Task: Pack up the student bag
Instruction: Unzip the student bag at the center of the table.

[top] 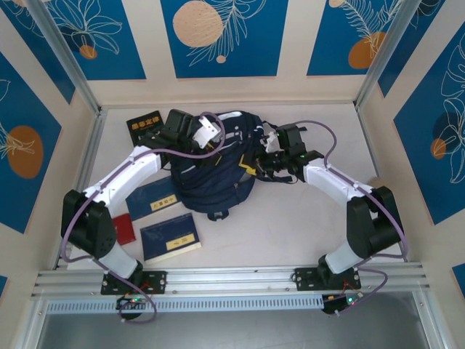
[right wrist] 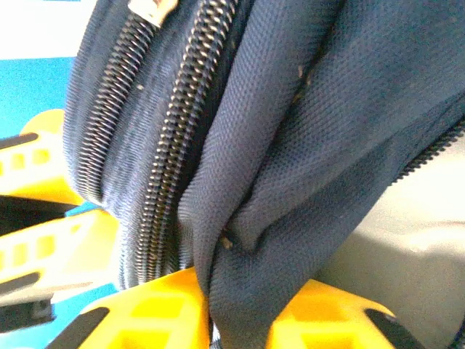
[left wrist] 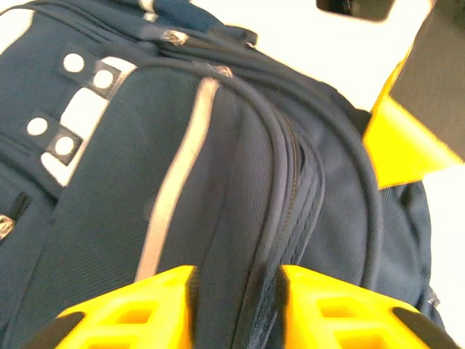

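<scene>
The student bag (top: 218,171), dark navy with a pale stripe, lies in the middle of the table. My left gripper (top: 205,135) hovers over its upper left. In the left wrist view its yellow fingers (left wrist: 145,309) stand apart, open, astride a zip seam of the student bag (left wrist: 218,167); the left gripper (left wrist: 236,282) clamps nothing. My right gripper (top: 263,161) is at the bag's right edge. In the right wrist view the right gripper (right wrist: 243,294) is shut on a thick fold of the bag's fabric (right wrist: 290,145), beside two zip tracks (right wrist: 167,131).
A dark book with yellow lettering (top: 145,126) lies at the back left. Two navy books (top: 155,198) (top: 171,238) and a red item (top: 124,228) lie to the left front, near the left arm. Walls close in the table on three sides.
</scene>
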You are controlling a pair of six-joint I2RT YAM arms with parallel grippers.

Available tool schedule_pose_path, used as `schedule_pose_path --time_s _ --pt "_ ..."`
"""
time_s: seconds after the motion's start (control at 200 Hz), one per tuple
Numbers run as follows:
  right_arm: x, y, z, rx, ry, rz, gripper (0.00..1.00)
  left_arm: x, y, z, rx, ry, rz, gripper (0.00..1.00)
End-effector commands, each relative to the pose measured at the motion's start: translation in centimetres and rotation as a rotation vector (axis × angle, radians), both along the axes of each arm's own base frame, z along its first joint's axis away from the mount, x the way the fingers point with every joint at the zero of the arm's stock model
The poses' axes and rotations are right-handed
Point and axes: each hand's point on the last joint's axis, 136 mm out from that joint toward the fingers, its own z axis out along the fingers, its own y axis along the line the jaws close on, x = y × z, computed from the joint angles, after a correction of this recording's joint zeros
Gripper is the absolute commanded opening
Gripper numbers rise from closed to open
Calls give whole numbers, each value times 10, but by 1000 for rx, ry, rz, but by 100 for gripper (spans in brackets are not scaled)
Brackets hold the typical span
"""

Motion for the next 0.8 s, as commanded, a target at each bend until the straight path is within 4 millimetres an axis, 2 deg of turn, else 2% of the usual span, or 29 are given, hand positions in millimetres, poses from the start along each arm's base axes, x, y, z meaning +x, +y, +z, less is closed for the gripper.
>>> schedule_pose_path --time_s 0.0,0.085,0.14,0.295,0.39,0.625,0.795 --pt "26 17 18 43 -94 1 21 15 22 35 -74 12 235 44" --pt "40 29 24 78 -130 12 20 5 35 24 -87 102 353 50" --pt "47 35 28 99 -150 15 19 -6 35 18 -120 160 386 51" --pt "60 49 38 132 -189 26 18 -36 21 -3 -180 304 447 52" --pt "63 52 40 135 -193 30 18 -51 5 -15 -204 367 452 53" --pt "56 58 36 136 -177 47 17 -53 -28 -38 -244 452 490 47" --pt "52 61 34 137 -171 53 17 -41 -29 -57 -219 449 582 37"
